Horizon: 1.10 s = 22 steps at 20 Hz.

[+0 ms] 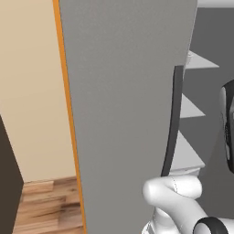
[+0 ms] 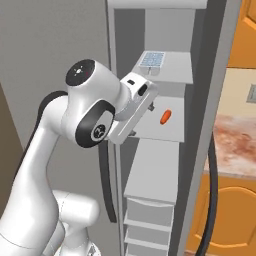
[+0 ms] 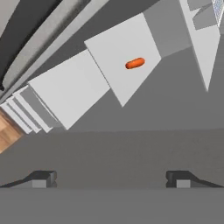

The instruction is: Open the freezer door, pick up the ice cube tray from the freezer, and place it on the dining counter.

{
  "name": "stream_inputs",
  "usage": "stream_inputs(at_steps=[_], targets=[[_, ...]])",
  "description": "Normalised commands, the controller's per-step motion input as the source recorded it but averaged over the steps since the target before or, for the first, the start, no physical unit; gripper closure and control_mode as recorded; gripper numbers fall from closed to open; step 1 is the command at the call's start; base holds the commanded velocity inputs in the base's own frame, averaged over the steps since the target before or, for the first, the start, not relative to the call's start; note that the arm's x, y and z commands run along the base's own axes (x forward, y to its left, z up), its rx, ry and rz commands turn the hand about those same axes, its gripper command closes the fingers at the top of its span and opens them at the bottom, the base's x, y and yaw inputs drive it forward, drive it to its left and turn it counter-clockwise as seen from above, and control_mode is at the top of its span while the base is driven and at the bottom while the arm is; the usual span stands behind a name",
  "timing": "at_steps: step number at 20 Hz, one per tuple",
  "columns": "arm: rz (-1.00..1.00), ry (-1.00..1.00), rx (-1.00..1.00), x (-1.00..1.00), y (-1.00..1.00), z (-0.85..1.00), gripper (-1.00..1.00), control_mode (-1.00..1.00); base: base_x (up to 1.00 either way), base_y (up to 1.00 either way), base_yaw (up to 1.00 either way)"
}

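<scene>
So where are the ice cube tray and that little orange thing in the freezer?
ice cube tray point(image 2: 152, 59): right base view, centre of its grid, on the upper shelf.
orange thing point(image 2: 165, 117): right base view, its middle, on the shelf below.

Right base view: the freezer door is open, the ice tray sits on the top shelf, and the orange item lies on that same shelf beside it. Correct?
Not quite. The freezer is open and the tray is on the top shelf, but the orange item lies one shelf lower, as the right base view shows.
</scene>
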Motion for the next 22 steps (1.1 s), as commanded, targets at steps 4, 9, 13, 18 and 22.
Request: stream_inputs(at_steps=[4, 9, 13, 18, 22], targets=[[0.0, 0.0, 0.0, 0.0, 0.0, 0.0, -1.0, 1.0, 0.65, 0.12, 0.0], [0.0, 0.0, 0.0, 0.0, 0.0, 0.0, -1.0, 1.0, 0.23, 0.0, 0.0], [0.0, 0.0, 0.0, 0.0, 0.0, 0.0, -1.0, 1.0, 0.03, 0.0, 0.01], [0.1, 0.0, 0.0, 0.29, 0.0, 0.13, -1.0, -1.0, 0.12, 0.0, 0.03], [0.27, 0.0, 0.0, 0.67, 0.01, 0.42, -1.0, -1.0, 0.0, 0.0, 0.0]])
